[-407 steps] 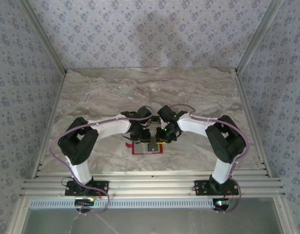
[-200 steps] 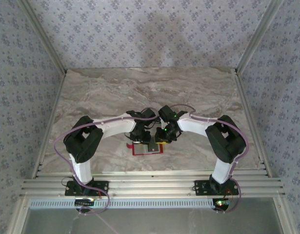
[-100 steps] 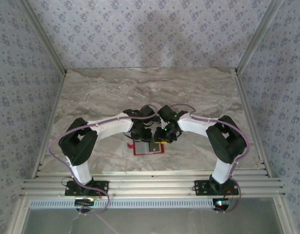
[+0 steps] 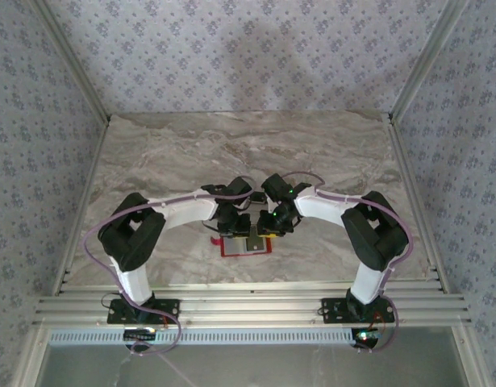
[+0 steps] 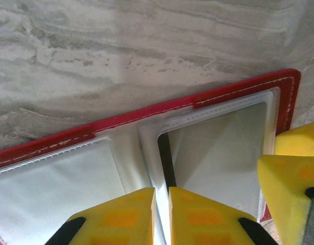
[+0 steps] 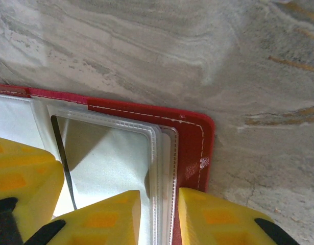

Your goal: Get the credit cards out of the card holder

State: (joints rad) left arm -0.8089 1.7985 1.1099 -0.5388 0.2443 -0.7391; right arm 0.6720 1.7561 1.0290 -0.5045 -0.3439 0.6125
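Observation:
The red card holder (image 4: 246, 249) lies open on the marble table, its clear sleeves facing up. A shiny silver-grey credit card (image 5: 218, 148) sits inside the right-hand sleeve (image 6: 105, 158). My left gripper (image 5: 162, 217) is down at the holder's middle fold (image 4: 234, 230). Its jaws are almost together, with a thin pale strip of sleeve in the slit. My right gripper (image 6: 159, 219) stands at the holder's right edge (image 4: 272, 228). Its jaws are a little apart, one tip on the sleeve and one on the red border (image 6: 195, 148). The left sleeve looks pale, and what it holds is unclear.
The marble table (image 4: 231, 145) stretches far beyond the holder, between patterned walls on three sides. A ribbed metal rail (image 4: 248, 306) runs along the near edge by the arm bases. The two grippers stand close together; a yellow right fingertip (image 5: 289, 178) shows in the left wrist view.
My left arm has shifted slightly over the holder's middle, settling back near where it was. The right arm and the holder have stayed nearly in place.

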